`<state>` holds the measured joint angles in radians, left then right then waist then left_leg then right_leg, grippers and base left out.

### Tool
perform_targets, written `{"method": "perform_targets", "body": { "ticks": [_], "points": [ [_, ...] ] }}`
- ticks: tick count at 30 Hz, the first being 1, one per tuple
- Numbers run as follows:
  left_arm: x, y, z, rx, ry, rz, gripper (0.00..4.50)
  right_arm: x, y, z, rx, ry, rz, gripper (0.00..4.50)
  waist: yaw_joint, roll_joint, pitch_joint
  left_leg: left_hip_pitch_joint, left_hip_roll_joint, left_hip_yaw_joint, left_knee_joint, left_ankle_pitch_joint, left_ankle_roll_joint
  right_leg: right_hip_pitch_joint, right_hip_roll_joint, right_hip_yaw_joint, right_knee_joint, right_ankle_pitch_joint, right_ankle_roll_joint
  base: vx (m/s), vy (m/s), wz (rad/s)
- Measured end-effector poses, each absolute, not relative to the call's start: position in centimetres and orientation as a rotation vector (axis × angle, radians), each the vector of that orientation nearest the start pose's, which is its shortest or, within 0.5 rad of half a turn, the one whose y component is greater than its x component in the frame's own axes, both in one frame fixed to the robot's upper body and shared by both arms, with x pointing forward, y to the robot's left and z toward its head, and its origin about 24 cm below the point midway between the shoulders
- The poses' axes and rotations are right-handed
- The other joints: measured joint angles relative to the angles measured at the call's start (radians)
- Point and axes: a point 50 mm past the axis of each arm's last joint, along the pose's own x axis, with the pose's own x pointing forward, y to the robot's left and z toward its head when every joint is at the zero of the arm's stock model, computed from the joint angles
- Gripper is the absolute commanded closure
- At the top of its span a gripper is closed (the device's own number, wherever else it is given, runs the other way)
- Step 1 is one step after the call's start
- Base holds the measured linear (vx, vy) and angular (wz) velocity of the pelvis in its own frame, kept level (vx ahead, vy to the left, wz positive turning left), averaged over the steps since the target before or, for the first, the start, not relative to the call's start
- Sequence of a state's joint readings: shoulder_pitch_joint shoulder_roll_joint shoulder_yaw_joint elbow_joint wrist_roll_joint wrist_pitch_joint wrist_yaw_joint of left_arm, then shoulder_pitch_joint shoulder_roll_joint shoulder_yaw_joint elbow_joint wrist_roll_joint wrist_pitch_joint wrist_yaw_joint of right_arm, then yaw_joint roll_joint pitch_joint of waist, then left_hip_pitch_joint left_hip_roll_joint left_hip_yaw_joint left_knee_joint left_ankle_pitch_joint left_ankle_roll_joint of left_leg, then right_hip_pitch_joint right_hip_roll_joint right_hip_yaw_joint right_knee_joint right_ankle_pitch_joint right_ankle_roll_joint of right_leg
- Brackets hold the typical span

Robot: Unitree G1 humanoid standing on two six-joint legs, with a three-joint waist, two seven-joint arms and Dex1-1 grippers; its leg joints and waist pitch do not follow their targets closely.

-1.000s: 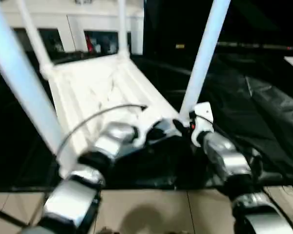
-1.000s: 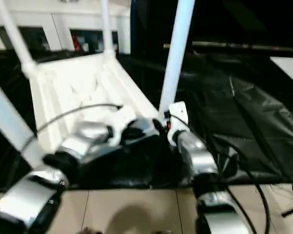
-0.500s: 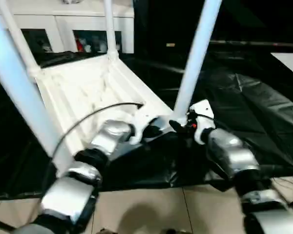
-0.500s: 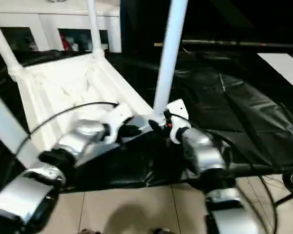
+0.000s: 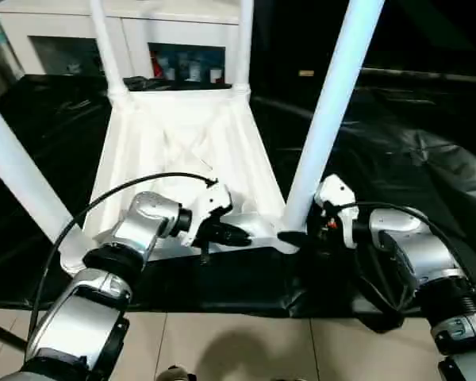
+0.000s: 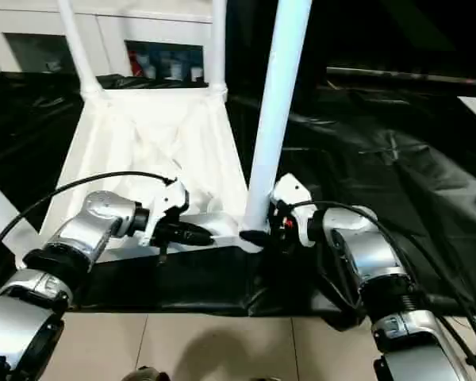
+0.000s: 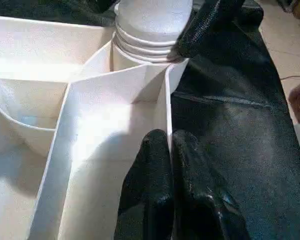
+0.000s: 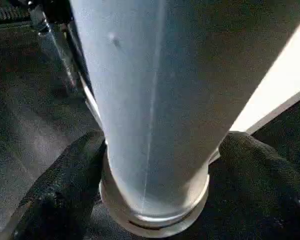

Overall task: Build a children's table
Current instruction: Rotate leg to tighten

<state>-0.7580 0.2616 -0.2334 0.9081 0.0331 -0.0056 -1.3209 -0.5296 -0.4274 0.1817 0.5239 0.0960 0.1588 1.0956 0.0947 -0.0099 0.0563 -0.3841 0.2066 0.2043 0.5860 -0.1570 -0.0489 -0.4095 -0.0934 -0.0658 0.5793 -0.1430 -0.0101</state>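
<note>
The white tabletop (image 5: 182, 151) lies upside down on the black sheet, with its four white legs standing up from the corner sockets. My left gripper (image 5: 236, 236) is shut on the tabletop's near rim (image 7: 162, 100), one finger on each side of the thin wall, a little left of the near right corner. My right gripper (image 5: 297, 236) is at the base of the near right leg (image 5: 325, 127). Its fingers (image 8: 65, 190) hug that leg (image 8: 155, 90) from both sides, just above the socket. The near left leg (image 5: 20, 175) rises beside my left forearm.
A black plastic sheet (image 5: 412, 159) covers the work surface under and to the right of the table. Beige tiles (image 5: 238, 349) show at the near edge. A white glass-fronted cabinet (image 5: 71, 40) stands behind the table. A black cable (image 5: 103, 206) arcs over my left forearm.
The tabletop with its legs has turned and now sits squarer. Both grippers stay at the table's near right corner, the right one at the leg's base.
</note>
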Motion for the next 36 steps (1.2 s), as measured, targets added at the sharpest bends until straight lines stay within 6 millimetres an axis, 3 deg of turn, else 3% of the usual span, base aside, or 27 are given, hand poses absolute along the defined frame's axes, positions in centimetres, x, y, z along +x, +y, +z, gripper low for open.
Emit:
{"method": "perform_targets", "body": {
  "ticks": [4,11,21,24,27,32,36],
  "points": [
    [33.2,11.6,5.3,0.297,0.458,-1.446,4.5,31.7,-16.5,5.7,-0.262,0.399,1.128,0.84,0.001,0.0,0.0,0.0,0.001,0.0,-0.001,0.0,0.0,0.0,0.0,-0.001,0.001,-0.001,0.002,0.0,0.0,0.0],
    [33.3,11.6,5.4,0.298,0.46,-1.445,4.5,31.6,-16.4,5.7,-0.247,0.399,1.146,1.6,-0.002,-0.001,0.0,-0.001,0.0,0.0,0.0,0.0,0.0,0.0,0.0,0.0,0.0,-0.001,0.002,0.0,0.0,0.0],
    [33.4,11.9,5.4,0.297,0.461,-1.418,4.5,31.8,-16.0,5.3,-0.204,0.388,1.101,1.78,-0.007,-0.001,0.001,-0.001,0.0,0.0,0.0,0.0,0.0,0.0,0.0,-0.001,0.0,-0.001,0.002,0.0,0.0,0.0],
    [33.9,11.3,5.3,0.312,0.436,-1.317,4.5,32.6,-15.6,4.7,-0.139,0.357,0.936,1.78,-0.021,-0.002,0.001,-0.001,0.0,0.0,0.001,0.0,0.0,0.0,0.0,0.0,0.0,-0.002,0.003,0.0,0.0,0.0],
    [34.8,9.2,5.1,0.283,0.426,-1.175,4.5,33.8,-14.7,4.0,-0.049,0.319,0.669,1.78,-0.04,-0.001,0.0,0.0,-0.001,0.0,0.001,0.0,-0.001,-0.001,0.0,0.001,-0.001,-0.004,0.007,0.0,0.0,0.0],
    [35.2,6.2,4.8,0.265,0.414,-1.024,4.5,34.5,-13.2,3.4,0.018,0.302,0.374,1.79,-0.043,0.005,-0.004,0.002,-0.002,-0.001,0.0,0.0,-0.001,0.001,0.0,0.001,-0.001,-0.005,0.008,0.0,0.0,0.0],
    [35.2,5.4,4.7,0.281,0.403,-0.998,4.5,34.7,-12.9,3.4,0.001,0.296,0.314,1.79,-0.042,0.007,-0.005,0.002,-0.002,-0.001,0.0,0.0,-0.001,0.002,-0.001,0.001,-0.002,-0.006,0.009,0.0,0.0,0.0]
  ]
}}
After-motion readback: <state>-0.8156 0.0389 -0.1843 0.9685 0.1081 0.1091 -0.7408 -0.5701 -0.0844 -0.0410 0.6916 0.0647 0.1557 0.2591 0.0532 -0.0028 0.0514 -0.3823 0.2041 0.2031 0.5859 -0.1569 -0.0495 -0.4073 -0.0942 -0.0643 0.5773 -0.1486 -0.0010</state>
